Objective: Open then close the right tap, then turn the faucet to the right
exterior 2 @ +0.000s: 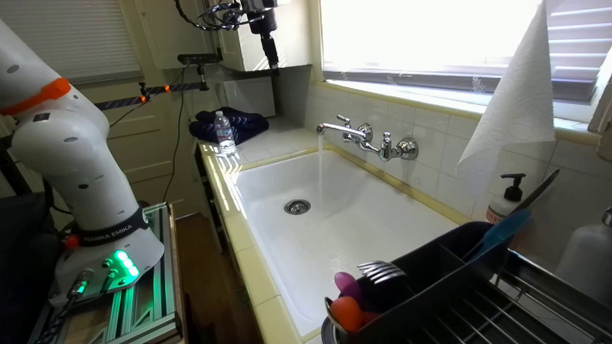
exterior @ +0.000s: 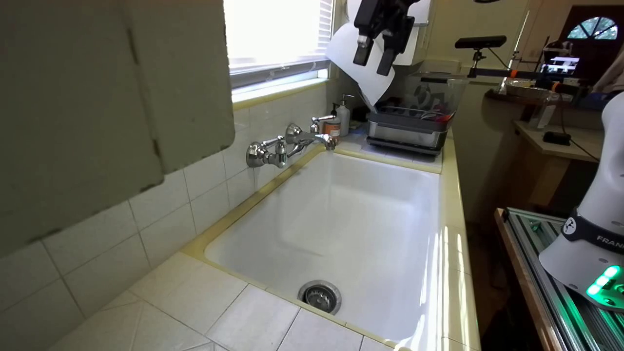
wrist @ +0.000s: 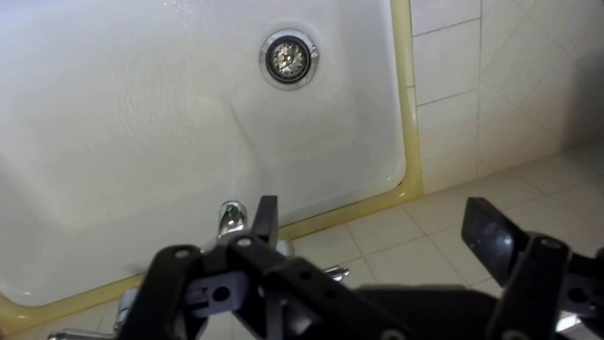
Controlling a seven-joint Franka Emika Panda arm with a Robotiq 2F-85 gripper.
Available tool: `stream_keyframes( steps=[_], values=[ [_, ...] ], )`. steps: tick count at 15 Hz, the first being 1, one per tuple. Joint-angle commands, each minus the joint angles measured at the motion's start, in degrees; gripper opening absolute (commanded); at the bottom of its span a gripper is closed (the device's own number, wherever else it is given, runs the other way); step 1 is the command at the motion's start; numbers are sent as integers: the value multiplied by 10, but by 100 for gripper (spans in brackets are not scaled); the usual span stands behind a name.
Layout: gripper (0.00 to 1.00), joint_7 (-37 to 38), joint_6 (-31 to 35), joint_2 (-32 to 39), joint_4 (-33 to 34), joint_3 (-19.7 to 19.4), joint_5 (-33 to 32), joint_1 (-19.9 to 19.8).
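The right tap is a chrome handle, at the far end of the wall fixture in an exterior view and at the near end in an exterior view. Its lever shows at the lower left of the wrist view. The faucet is the slim chrome spout in the middle; water runs from it into the sink. Its tip shows beside a finger in the wrist view. My gripper is open and empty, high above the sink, apart from the fixture; its fingers are wide apart in the wrist view.
The white sink has a drain. The twin handle is on the fixture. A dish rack with utensils stands at one end, near a soap bottle and a hanging paper towel. A water bottle stands opposite.
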Motion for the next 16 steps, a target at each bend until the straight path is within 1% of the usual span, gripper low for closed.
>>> stream_keyframes(
  steps=[1,3,5,8,9,10,12,16],
  values=[
    [100,28,33,21,5,-12,-43,-35],
    [100,17,39,41,14,-27,-73,-54],
    [100,-5,47,63,21,-43,-96,-65],
    [100,-70,42,94,34,-72,-102,-66],
    [100,-106,39,102,39,-84,-96,-64],
    [100,-64,38,80,24,-75,-94,-62],
    [100,-72,38,88,27,-81,-94,-62],
    [100,-70,38,84,27,-78,-94,-60]
  ],
)
